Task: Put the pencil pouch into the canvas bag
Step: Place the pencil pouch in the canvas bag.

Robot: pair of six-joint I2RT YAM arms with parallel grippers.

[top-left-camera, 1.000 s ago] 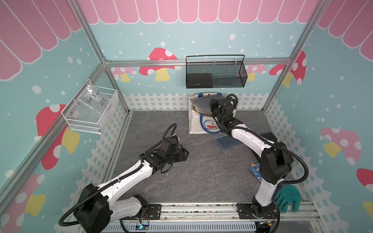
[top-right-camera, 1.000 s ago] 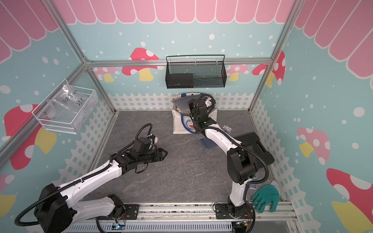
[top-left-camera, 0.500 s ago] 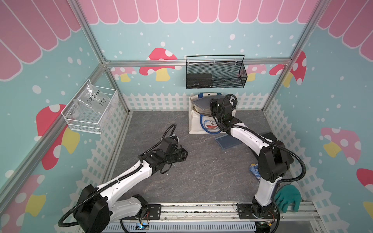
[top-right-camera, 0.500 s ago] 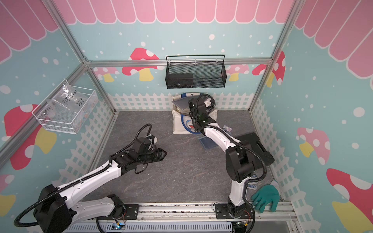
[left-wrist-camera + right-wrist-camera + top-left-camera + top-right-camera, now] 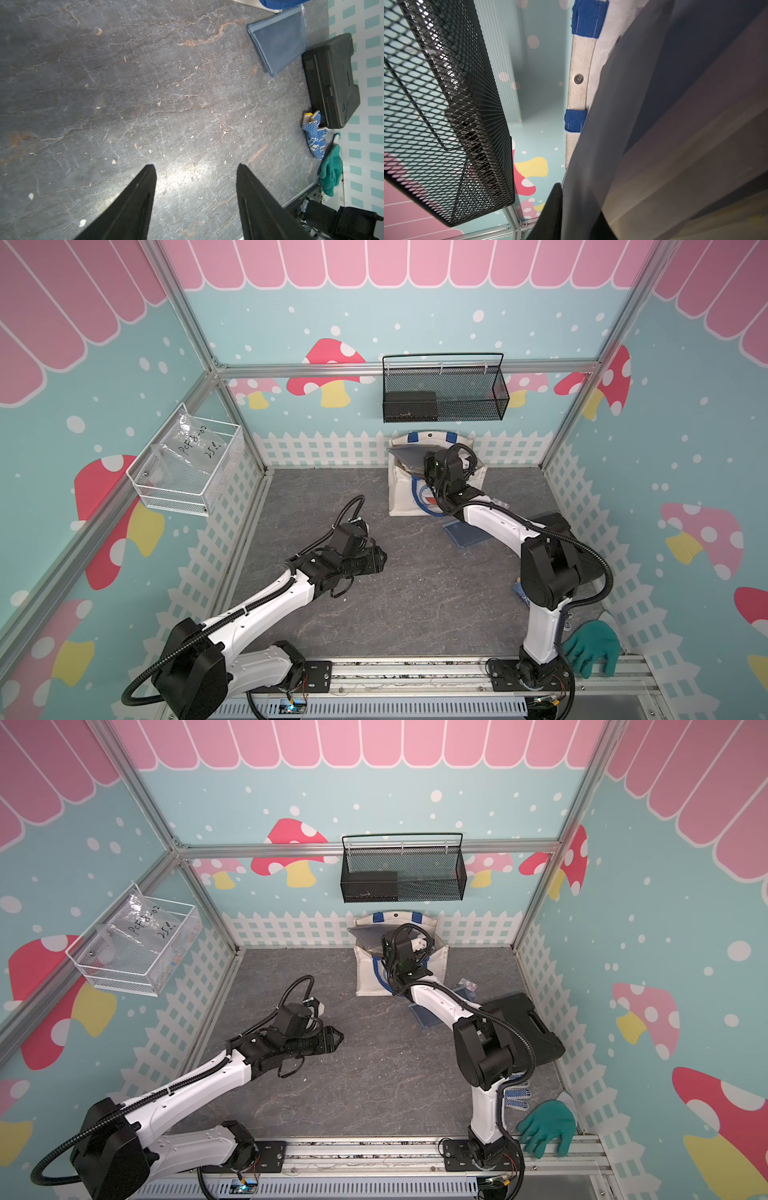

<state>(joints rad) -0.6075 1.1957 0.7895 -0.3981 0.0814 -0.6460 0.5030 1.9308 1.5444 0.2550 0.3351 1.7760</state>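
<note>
Near the rail, the left gripper [image 5: 196, 168] hovers over the bare grey stone-look counter [image 5: 415, 593], jaws spread, holding nothing. Further out a flat blue mesh zip pouch [image 5: 463, 533] lies on the counter, untouched. At the back, the right gripper [image 5: 578, 207] is at the mouth of the cream-white boxy canvas bag [image 5: 401, 499]; the grey flat pencil pouch [image 5: 409, 458] sits between its jaws, half over the rim. Whether the grip has loosened cannot be told. Judgement: insertion nearly done; release and withdrawal remain.

Both top views are looking down from high at the front, sharing the whole surface [image 5: 415, 593]. Each wrist camera is looking along its own hand, close up.
</note>
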